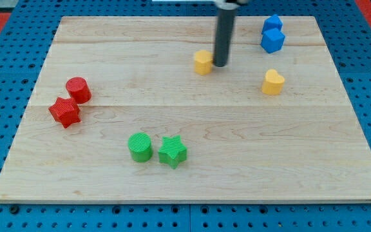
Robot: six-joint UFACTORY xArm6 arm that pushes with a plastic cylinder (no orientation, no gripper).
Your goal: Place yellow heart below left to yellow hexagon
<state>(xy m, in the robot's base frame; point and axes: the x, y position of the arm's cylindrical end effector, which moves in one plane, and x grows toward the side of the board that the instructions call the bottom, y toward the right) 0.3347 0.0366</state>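
Note:
The yellow heart [273,82] lies on the wooden board at the view's right, a little above the middle. The yellow hexagon [203,62] lies near the top centre. My tip [219,64] stands right next to the hexagon's right side, touching or nearly touching it. The heart is well to the right of my tip and slightly lower.
Two blue blocks [272,35] sit together at the top right. A red cylinder [78,89] and a red star [64,111] sit at the left. A green cylinder [140,146] and a green star [172,151] sit at the bottom centre. The board's edge [185,197] borders blue pegboard.

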